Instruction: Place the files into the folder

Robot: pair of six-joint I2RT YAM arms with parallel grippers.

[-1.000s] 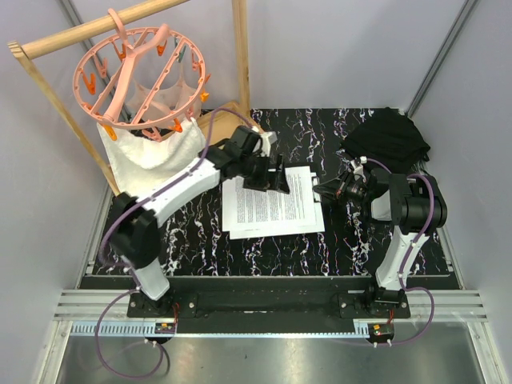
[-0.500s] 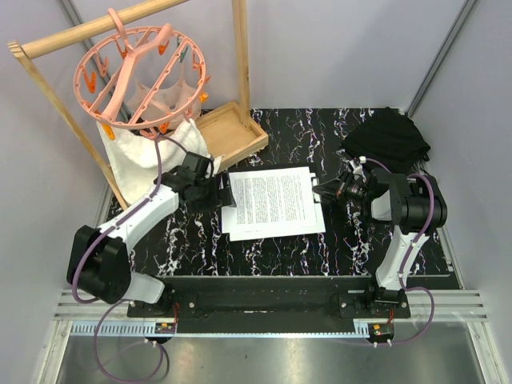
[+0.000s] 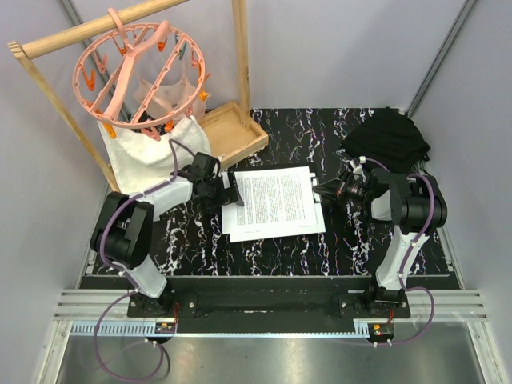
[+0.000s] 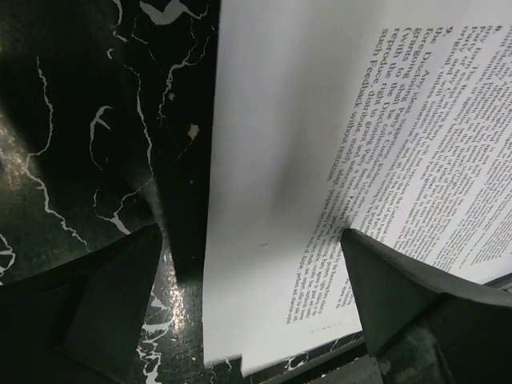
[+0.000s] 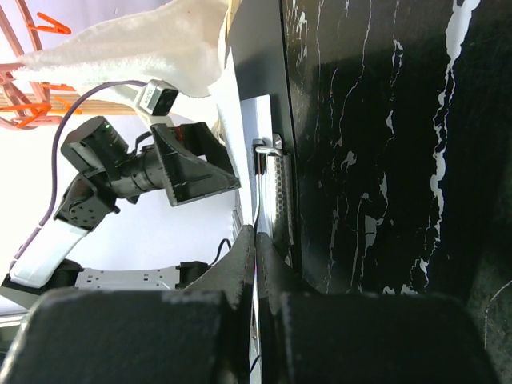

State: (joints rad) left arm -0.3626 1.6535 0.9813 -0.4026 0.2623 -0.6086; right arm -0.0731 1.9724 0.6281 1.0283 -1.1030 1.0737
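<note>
Under the left wrist, readable print on files (image 4: 288, 120); overhead, blurred.

White-black arms (image 3: 160, 196), seemingly purple cables (image 3: 97, 340)

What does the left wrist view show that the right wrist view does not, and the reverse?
Only the left wrist view shows the printed lines on the files close up. Only the right wrist view shows the silver clip, the white cloth and the shut right gripper. Both show the files, the black marbled table and the open left gripper.
</note>
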